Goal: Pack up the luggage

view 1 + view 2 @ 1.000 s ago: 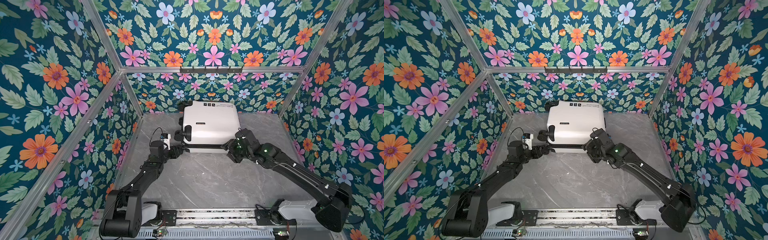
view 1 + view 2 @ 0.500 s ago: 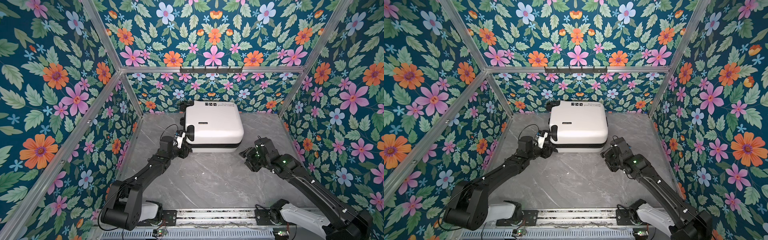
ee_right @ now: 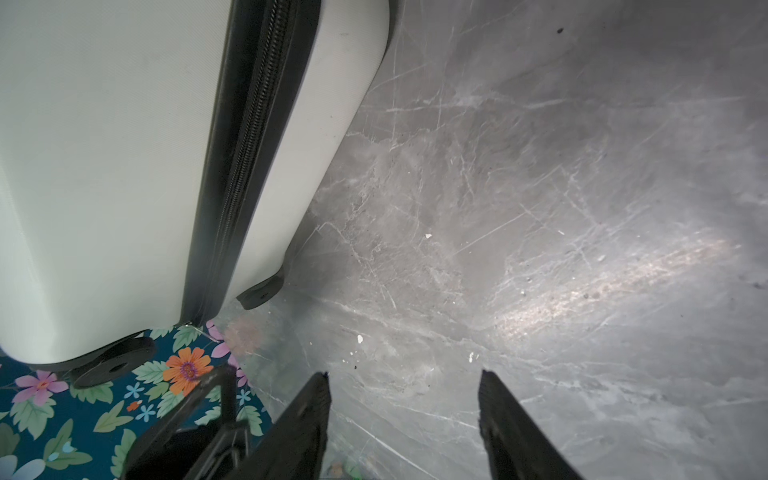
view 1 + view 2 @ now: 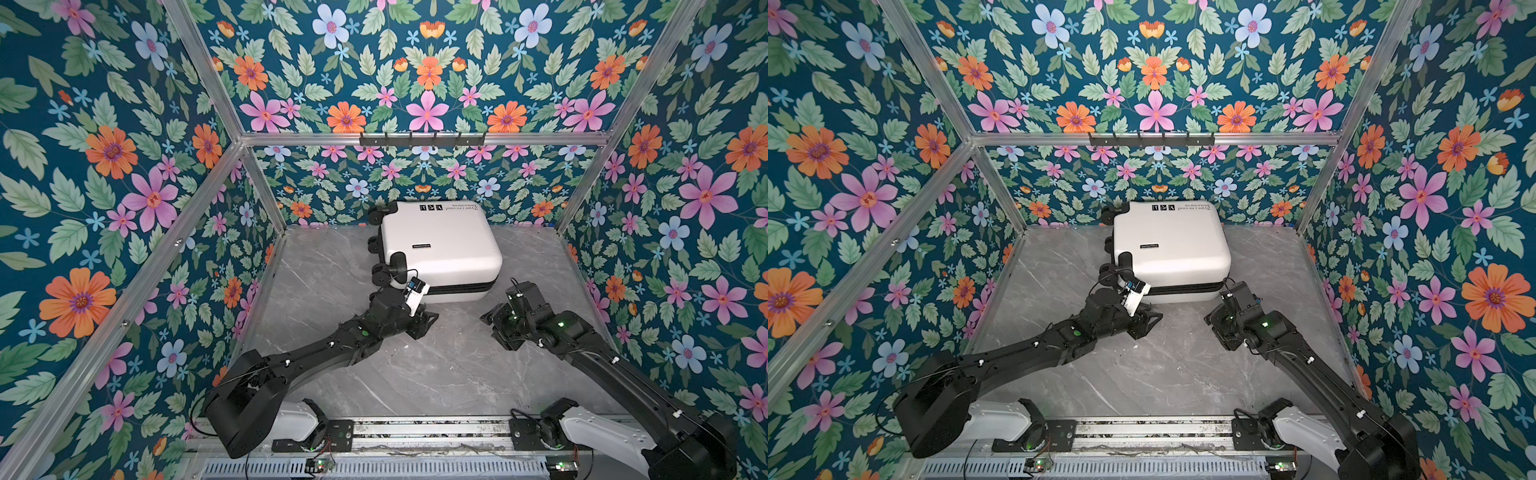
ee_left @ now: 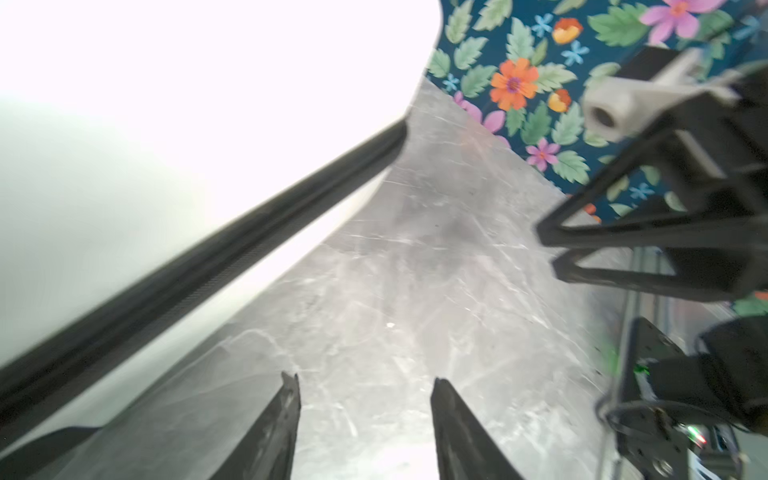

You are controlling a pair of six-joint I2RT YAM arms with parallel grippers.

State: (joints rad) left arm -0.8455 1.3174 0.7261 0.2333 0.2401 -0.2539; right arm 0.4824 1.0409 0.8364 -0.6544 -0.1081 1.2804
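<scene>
The luggage (image 4: 440,249) (image 4: 1171,245) is a white hard-shell suitcase lying flat and shut at the back middle of the table, with its wheels to the left. Its black zipper band (image 3: 249,145) (image 5: 208,257) runs along the near side. My left gripper (image 4: 428,322) (image 4: 1152,319) (image 5: 365,380) hovers just in front of the case's near left corner, open and empty. My right gripper (image 4: 489,320) (image 4: 1212,320) (image 3: 404,374) sits in front of the near right corner, also open and empty. The two grippers point toward each other over bare table.
The grey marble tabletop (image 4: 415,374) lies between flowered walls on three sides. A black hook rail (image 4: 422,139) hangs on the back wall's metal bar. The arm bases and a metal rail (image 4: 415,432) line the near edge. The suitcase wheels (image 3: 112,365) stick out toward the left wall.
Both grippers have drawn back from the suitcase's near edge toward the front of the table. The left one has moved right past the wheel corner. The case now lies shut.
</scene>
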